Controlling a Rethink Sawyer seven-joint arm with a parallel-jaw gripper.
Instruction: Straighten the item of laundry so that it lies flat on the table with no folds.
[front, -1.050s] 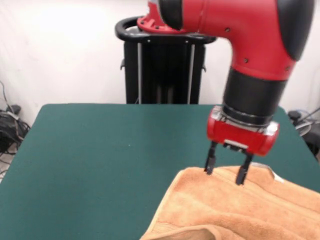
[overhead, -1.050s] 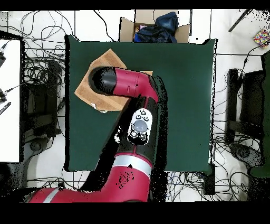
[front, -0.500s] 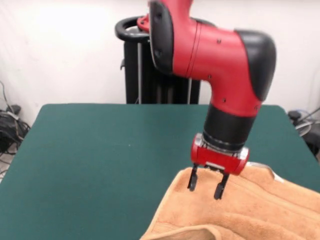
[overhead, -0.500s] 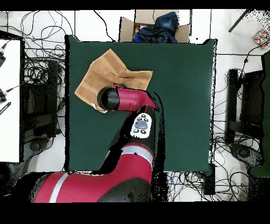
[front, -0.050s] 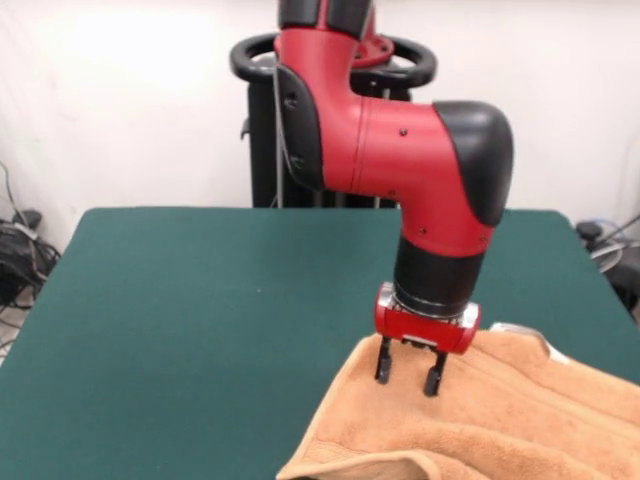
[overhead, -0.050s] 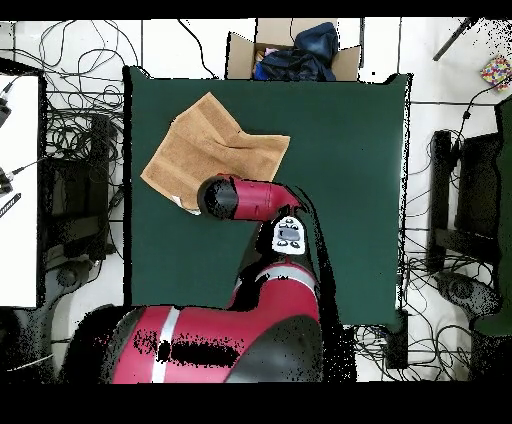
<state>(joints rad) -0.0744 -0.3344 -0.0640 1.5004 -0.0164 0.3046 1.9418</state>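
Note:
The item of laundry (front, -0.050s: 500, 420) is an orange-tan terry towel at the table's near right in the front view, with a rolled fold along its front edge and a small white tag at its far right corner. From overhead, the towel (overhead, -0.050s: 205, 145) lies toward the upper left of the dark green table (overhead, -0.050s: 350, 180), with a crease across its right part. My gripper (front, -0.050s: 408, 372) stands open just above the towel's far left edge, both black fingers pointing down. In the overhead view the arm's head covers the gripper.
A black pedestal (front, -0.050s: 330, 130) stands behind the table. A cardboard box with dark clothes (overhead, -0.050s: 292, 50) sits past the table's top edge in the overhead view. Cables lie on the floor around the table. The table's left half (front, -0.050s: 180, 320) in the front view is bare green.
The arm has swung left and dropped lower over the towel's far edge. The gripper has stayed open. More of the towel shows from overhead.

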